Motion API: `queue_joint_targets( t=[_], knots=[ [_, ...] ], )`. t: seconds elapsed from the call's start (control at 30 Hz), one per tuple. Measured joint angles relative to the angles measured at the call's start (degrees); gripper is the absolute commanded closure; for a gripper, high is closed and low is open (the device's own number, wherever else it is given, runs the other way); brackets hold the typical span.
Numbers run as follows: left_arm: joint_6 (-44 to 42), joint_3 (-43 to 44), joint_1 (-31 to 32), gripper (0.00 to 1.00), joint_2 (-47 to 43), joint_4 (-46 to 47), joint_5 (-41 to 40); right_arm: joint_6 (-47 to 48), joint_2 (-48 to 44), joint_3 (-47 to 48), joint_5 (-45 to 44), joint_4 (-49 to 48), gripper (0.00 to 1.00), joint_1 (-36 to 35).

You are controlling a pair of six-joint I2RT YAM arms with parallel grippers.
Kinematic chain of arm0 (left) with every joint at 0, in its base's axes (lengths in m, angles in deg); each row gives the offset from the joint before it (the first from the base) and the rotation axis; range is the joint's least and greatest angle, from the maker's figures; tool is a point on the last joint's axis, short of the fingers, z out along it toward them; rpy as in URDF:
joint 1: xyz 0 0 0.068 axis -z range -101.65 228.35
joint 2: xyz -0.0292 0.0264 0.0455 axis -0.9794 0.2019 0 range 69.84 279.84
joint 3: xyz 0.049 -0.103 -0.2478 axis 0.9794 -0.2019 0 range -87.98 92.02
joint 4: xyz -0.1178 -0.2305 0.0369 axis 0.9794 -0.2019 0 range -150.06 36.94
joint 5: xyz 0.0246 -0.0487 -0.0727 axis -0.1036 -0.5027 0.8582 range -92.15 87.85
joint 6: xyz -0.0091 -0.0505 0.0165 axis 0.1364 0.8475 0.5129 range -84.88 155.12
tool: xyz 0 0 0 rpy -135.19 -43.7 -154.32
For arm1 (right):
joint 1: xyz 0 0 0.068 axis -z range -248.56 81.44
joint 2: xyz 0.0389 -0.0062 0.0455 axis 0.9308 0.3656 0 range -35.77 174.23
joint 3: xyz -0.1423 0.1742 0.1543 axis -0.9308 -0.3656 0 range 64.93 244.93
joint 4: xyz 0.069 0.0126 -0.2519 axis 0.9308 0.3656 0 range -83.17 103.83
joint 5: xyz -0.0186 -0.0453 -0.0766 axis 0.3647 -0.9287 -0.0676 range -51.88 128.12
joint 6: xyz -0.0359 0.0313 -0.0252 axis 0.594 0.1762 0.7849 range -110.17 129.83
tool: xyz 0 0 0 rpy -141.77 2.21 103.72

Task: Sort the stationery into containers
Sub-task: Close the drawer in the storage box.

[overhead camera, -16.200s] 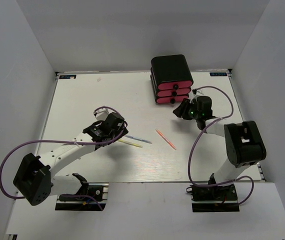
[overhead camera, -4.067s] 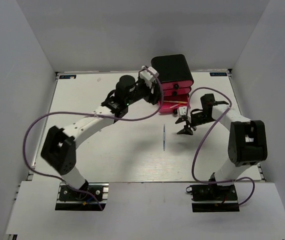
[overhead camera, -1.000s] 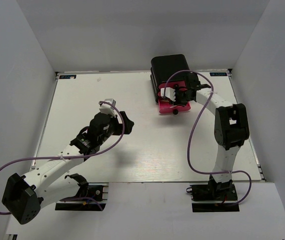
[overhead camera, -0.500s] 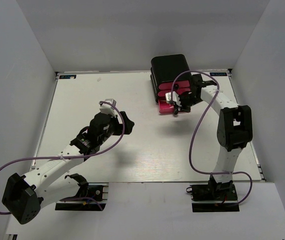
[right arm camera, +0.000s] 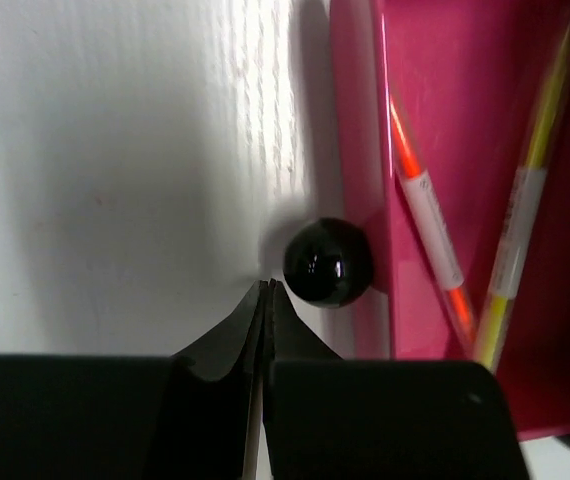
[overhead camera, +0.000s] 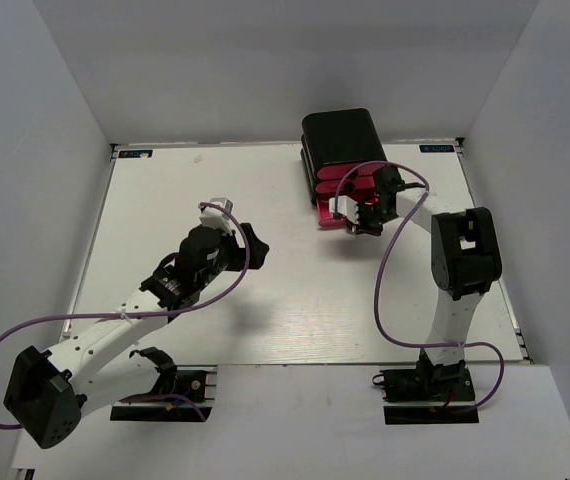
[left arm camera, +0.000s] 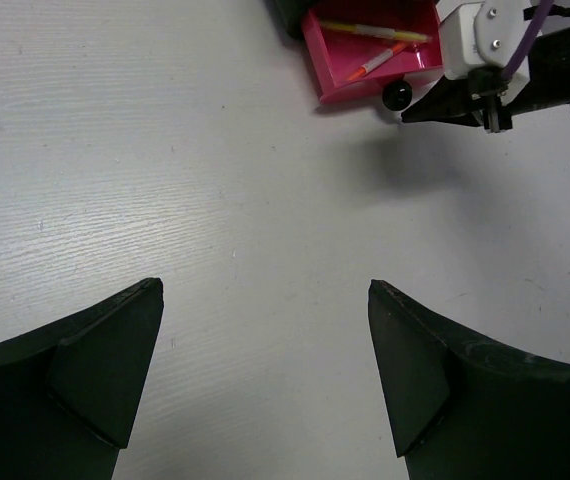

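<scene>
— Right pincer (right arm camera: 265,288) has come down from over the open drawer (right arm camera: 357,110) to its front, clenched, tips just beside the knob (right arm camera: 328,262).
— Drawer sits at the far edge of the counter (overhead camera: 215,200), right of middle, orange pen (right arm camera: 427,215) and yellow pen (right arm camera: 520,230) inside. Push squarely on the knob; off-centre, the tips could slip. Left pincer (left arm camera: 265,290) hangs released.

White table (overhead camera: 165,190), plain grey walls (overhead camera: 265,60)
</scene>
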Motion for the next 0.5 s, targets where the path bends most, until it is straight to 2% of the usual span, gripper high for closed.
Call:
queue_joint_targets(
  t=[0.3, 0.5],
  knots=[
    [0.0, 0.2, 0.0, 0.07, 1.3, 0.0, 0.0, -6.7, -0.5, -5.4, -7.7, -15.1, 1.00, 0.0],
    [0.0, 0.2, 0.0, 0.07, 2.0, 0.0, 0.2, -9.6, -1.2, -9.1, -9.7, -23.6, 1.00, 0.0]
  ],
)
